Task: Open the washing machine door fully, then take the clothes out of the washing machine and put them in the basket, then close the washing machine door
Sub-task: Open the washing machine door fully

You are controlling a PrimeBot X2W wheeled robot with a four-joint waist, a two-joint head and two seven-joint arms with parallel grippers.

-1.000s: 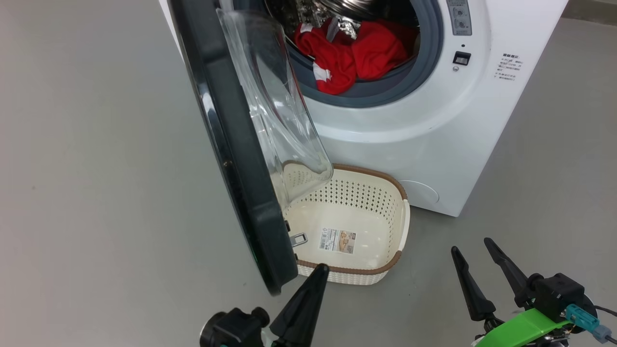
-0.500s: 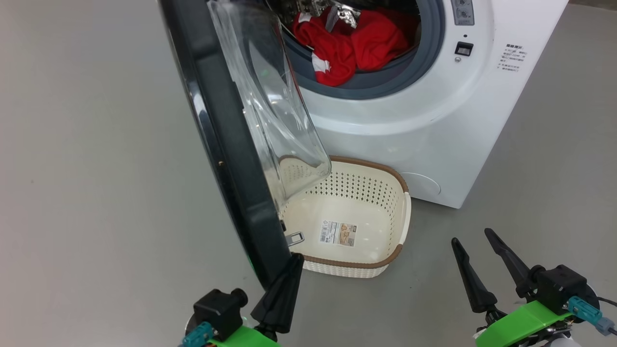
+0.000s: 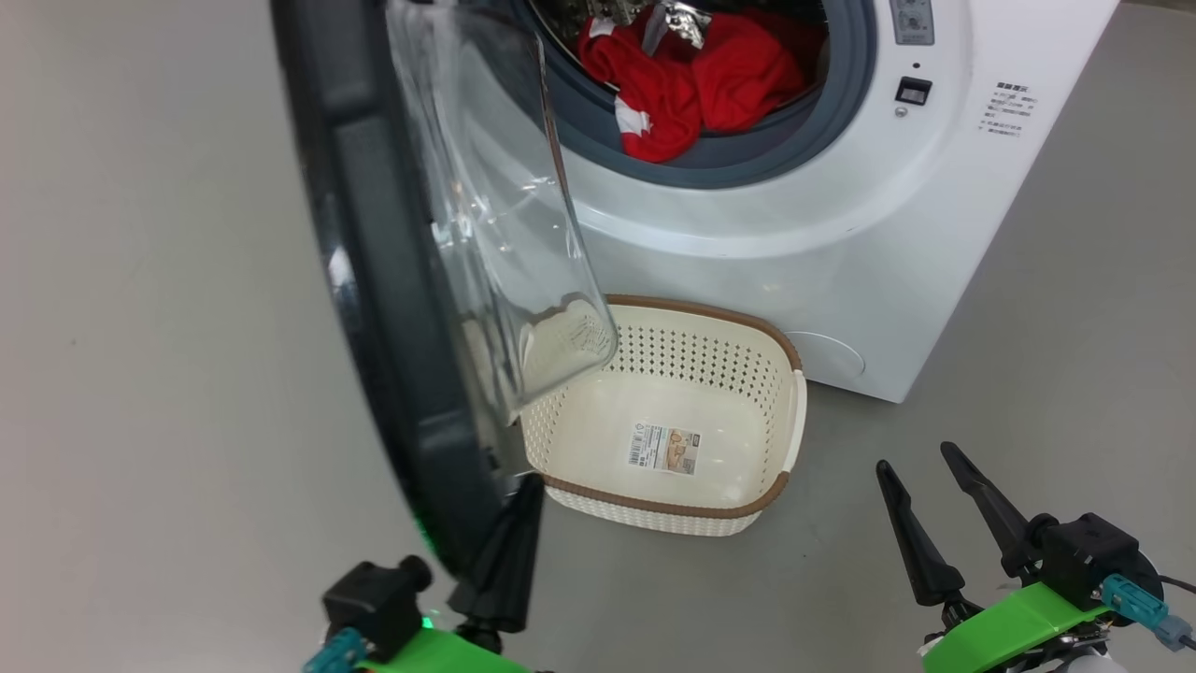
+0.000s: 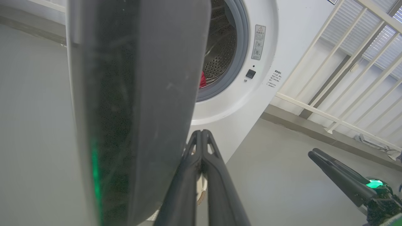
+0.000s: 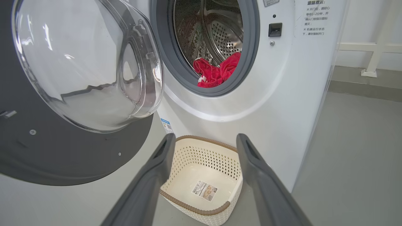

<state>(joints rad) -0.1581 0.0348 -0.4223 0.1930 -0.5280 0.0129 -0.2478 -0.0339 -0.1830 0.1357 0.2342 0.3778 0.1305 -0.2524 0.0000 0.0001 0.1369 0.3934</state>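
Counts: one washing machine (image 3: 747, 252), one washing machine door (image 3: 374, 280), one basket (image 3: 654, 520), one heap of clothes (image 3: 691, 84) (number of garments can't be told), two hands.

Writing:
- Paper label (image 3: 665, 447) with a barcode on the basket's bottom, text too small to read.
- Block of Chinese print (image 5: 315, 17) on the machine front, right of the opening. Not read with certainty.
- Grey warning sticker (image 4: 259, 42) with a triangle sign, beside the gasket (image 3: 747, 154).
- Small blue sticker (image 5: 167, 125) low on the front, near the basket.

Looks:
- The machine is a white front-loader with a perforated steel drum (image 5: 216, 31), standing on the grey floor (image 3: 140, 374).
- The door is swung out on the robot's left and seen almost edge-on from the head. It has a wide dark rim and a bulging clear glass bowl (image 3: 495, 206).
- The clothes are bright red with white bits. They lie at the drum's front, and one fold hangs over the gasket lip.
- The basket is cream, perforated, with a brown rim. It sits on the floor just before the machine, below the opening.

Left hand (image 3: 531, 484): fingers pressed together, gripping nothing, tip at the door's lower edge on the inner side. Contact is unclear.

Right hand (image 3: 914, 456): fingers spread wide, nothing between them, over the floor right of the basket and apart from it.
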